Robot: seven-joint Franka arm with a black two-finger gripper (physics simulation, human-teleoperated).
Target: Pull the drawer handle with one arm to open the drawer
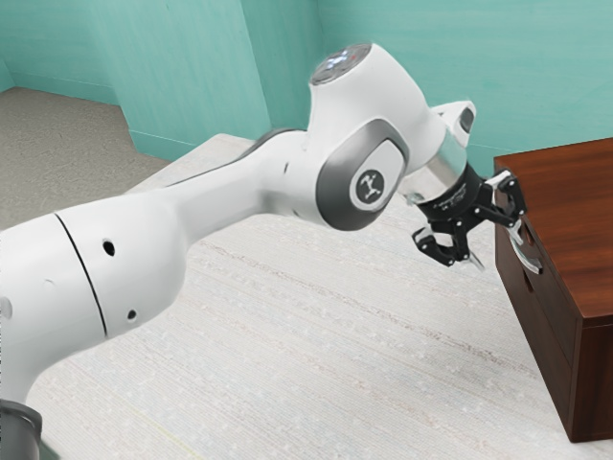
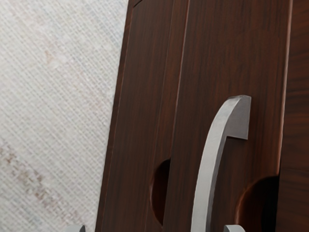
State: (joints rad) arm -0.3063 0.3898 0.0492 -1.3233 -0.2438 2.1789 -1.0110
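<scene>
Nearest, the curved metal drawer handle (image 2: 211, 162) lies straight ahead of the hand (image 1: 493, 235), its long axis passing between the spread fingers (image 1: 442, 249), not yet pinched; it is mounted on the wooden drawer front (image 1: 541, 299).

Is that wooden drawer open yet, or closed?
Shut, it seems: the drawer front lies flush with the cabinet, no gap showing. The open gripper is just beside its grey handle.
</scene>
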